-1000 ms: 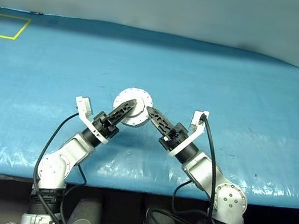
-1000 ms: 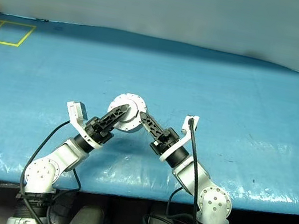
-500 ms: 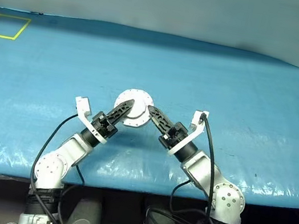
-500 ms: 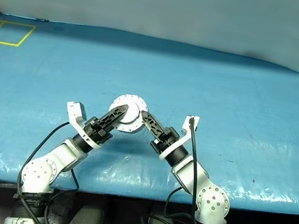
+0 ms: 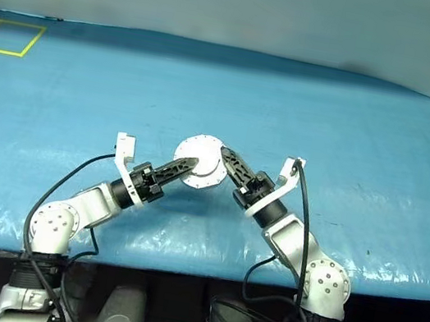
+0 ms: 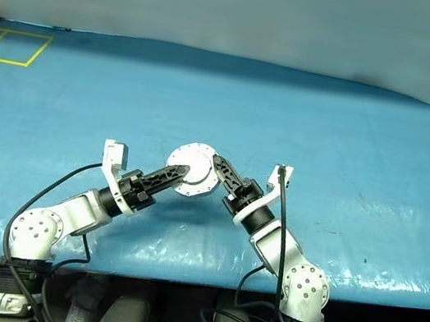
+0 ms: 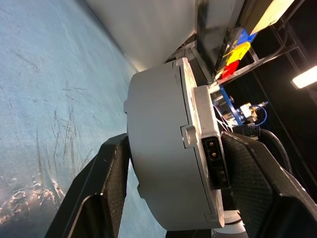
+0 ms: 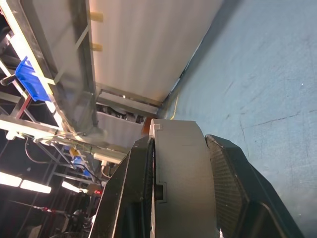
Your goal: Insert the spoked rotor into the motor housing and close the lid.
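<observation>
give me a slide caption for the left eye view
Both pincers, left and right, grip the closed motor housing above the blue table.

Two arms reaching forward and angled inward so their tips meet at centre, left tool (image 5: pixel 183 169) with fingers spread either side of the motor housing (image 5: pixel 202 161), right tool (image 5: pixel 230 163) clamped on its edge from the opposite side, elbows bent outward

We saw a blue-covered table (image 5: pixel 306 119) with yellow tape squares (image 5: pixel 4 36) marked at its far left corner.
</observation>
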Controlling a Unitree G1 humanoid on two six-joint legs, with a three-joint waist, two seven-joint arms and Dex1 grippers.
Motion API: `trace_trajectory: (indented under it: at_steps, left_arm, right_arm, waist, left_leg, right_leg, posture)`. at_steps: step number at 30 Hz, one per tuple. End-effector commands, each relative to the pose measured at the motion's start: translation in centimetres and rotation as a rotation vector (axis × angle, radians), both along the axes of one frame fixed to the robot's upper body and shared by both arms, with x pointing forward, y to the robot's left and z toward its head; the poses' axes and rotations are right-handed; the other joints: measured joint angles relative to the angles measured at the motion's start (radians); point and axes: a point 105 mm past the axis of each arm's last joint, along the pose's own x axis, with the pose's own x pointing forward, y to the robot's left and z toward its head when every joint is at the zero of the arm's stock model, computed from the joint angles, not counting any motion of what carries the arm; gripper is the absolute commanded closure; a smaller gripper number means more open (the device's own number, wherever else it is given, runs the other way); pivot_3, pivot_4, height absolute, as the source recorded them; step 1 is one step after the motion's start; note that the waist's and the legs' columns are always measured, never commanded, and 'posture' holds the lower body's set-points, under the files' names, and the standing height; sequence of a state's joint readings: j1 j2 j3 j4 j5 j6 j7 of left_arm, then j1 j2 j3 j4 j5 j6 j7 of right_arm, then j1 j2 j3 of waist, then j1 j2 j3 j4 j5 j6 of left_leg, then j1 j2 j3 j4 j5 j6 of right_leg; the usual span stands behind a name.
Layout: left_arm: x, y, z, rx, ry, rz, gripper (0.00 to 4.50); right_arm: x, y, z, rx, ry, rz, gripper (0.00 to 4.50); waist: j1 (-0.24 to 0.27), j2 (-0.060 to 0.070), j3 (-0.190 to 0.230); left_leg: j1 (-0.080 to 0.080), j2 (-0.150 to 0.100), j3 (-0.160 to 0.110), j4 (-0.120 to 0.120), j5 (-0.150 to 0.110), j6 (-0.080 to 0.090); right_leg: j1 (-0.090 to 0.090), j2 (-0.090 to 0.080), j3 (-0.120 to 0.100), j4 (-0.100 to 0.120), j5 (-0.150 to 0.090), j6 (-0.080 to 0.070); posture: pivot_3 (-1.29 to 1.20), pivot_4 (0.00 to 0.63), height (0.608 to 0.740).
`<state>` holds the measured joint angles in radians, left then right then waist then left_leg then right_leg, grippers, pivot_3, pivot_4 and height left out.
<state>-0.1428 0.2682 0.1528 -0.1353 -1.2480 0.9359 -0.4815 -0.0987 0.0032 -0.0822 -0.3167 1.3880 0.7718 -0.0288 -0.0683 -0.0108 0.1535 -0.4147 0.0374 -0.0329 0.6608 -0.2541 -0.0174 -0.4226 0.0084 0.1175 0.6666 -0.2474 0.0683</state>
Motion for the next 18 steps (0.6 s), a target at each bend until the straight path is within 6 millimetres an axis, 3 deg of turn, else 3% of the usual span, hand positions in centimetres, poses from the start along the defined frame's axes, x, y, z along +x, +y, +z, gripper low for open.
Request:
trace_trajectory:
  at_steps: [1,7,14,15,18]
  left_arm:
    - [-1.3,-2.6,0.5,0.010,-0.023,-0.138,1.87]
    - [-0.7,-2.5,0.8,-0.056,-0.037,-0.081,1.89]
    - [0.3,-2.4,-0.3,0.011,-0.007,-0.017,1.89]
    - [0.5,-2.3,-0.4,0.017,-0.002,-0.005,1.89]
    - [0.8,-2.2,-0.4,0.012,-0.006,0.019,1.89]
  right_arm:
    - [-0.3,1.8,2.0,0.023,-0.071,0.064,3.18]
    - [-0.3,1.9,1.8,-0.035,-0.086,0.057,3.18]
    - [-0.4,1.9,2.2,-0.091,-0.159,0.039,3.18]
    - [-0.5,2.0,2.3,-0.085,-0.164,0.044,2.49]
    - [-0.4,2.0,2.0,-0.099,-0.145,0.052,1.58]
  waist:
    - [-0.001,0.000,0.000]
    - [0.001,0.000,0.000]
    - [0.001,0.000,0.000]
    - [0.002,0.000,0.000]
    - [0.002,0.000,0.000]
  left_leg:
    - [0.000,0.000,0.000,0.000,0.000,0.000]
    - [0.000,0.000,0.000,0.000,0.000,0.000]
    - [0.000,0.000,0.000,0.000,0.000,0.000]
    - [0.000,0.000,0.000,0.000,0.000,0.000]
    - [0.000,0.000,0.000,0.000,0.000,0.000]
  right_leg:
    - [0.000,0.000,0.000,0.000,0.000,0.000]
    - [0.000,0.000,0.000,0.000,0.000,0.000]
    - [0.000,0.000,0.000,0.000,0.000,0.000]
    - [0.000,0.000,0.000,0.000,0.000,0.000]
    - [0.000,0.000,0.000,0.000,0.000,0.000]
  posture:
    - [0.00,0.150,0.740]
    - [0.00,0.150,0.740]
    - [0.00,0.150,0.740]
    - [0.00,0.150,0.740]
    - [0.00,0.150,0.740]
